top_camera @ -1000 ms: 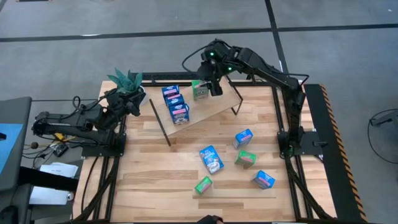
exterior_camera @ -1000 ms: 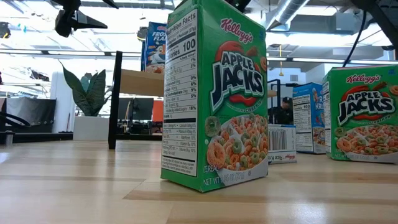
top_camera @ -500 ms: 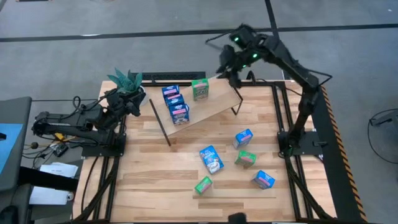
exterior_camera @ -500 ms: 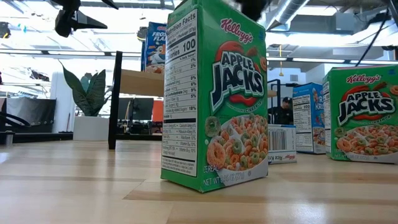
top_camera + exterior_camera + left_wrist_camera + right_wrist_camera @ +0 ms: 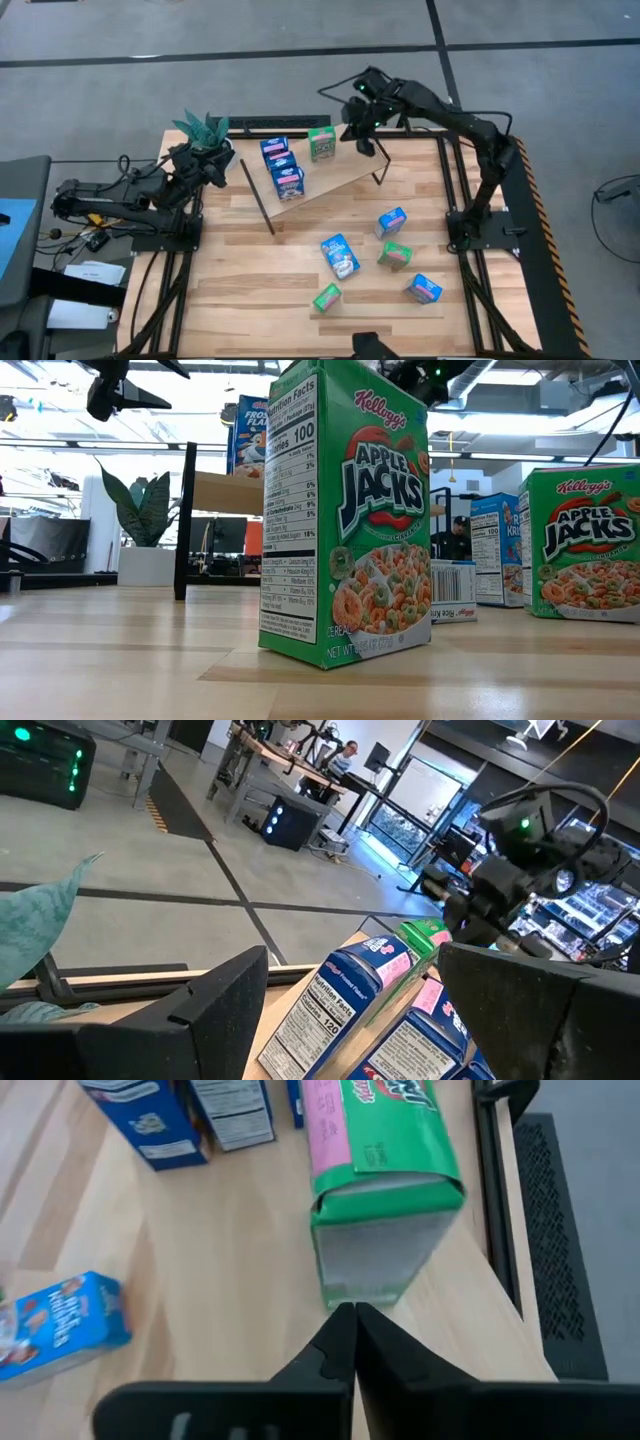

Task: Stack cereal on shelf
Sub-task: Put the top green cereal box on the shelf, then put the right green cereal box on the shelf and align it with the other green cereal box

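Now that the green box (image 5: 321, 143) stands on the shelf (image 5: 345, 167) beside three blue boxes (image 5: 280, 166), the right gripper (image 5: 365, 141), clenched empty, has let go and backed off; five remain.

Cereal boxes (image 5: 345, 510) showing printed cardboard, slightly glossy fronts catching light. Green box (image 5: 385, 1190) just ahead of closed jaws of right gripper (image 5: 352, 1342) showing smooth card, grey unprinted flap. Shelf (image 5: 345, 165) looking pale matt wood on thin black metal rods. Tabletop (image 5: 130, 660) showing smooth light planks, faint sheen. Gripper fingers (image 5: 225, 995) looking matt black plastic.
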You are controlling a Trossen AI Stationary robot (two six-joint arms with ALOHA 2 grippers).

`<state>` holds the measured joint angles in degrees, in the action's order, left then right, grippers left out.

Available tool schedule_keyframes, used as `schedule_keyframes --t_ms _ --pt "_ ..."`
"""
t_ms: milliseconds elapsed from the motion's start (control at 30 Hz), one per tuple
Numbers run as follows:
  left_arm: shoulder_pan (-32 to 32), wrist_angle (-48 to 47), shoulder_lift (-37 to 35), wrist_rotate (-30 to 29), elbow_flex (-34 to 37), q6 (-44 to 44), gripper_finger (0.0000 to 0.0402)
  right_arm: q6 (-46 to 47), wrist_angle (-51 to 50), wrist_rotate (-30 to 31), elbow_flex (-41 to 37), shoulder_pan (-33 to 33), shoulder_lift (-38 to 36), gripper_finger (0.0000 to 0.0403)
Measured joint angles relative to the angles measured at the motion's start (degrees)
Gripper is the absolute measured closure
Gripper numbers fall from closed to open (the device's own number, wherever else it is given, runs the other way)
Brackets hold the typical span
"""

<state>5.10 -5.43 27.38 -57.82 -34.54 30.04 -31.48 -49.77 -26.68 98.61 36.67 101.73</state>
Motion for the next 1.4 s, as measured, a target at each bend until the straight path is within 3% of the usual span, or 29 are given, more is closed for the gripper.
schedule_keyframes --t_ms 167,433,833,967,1167,1400 --pt "0.00 -0.25 0.00 -0.04 0.00 0.00 0.0119 0.64 5.73 0.08 -2.71 0.02 0.00 0.0394" --pt "0.00 -0.33 0.00 -2.20 0.00 -0.02 0.0119 2.46 11.93 0.08 -3.58 -1.92 0.91 0.0376" --pt "0.00 -0.94 0.00 -2.59 0.00 -0.11 0.0119 3.30 19.41 3.44 -3.45 -2.77 1.59 0.0382" --pt "0.00 -1.35 0.02 -2.60 0.02 0.07 0.0119 3.23 15.80 5.94 -3.53 -2.56 -0.27 0.0378" --pt "0.00 -1.38 0.00 -1.43 0.02 0.17 0.0119 4.79 -2.43 7.63 -3.48 -3.83 -8.34 0.0375" --pt "0.00 -1.70 0.00 -0.93 0.02 -0.39 0.0119 13.33 -26.54 10.47 -3.42 -9.26 -16.70 0.0315"
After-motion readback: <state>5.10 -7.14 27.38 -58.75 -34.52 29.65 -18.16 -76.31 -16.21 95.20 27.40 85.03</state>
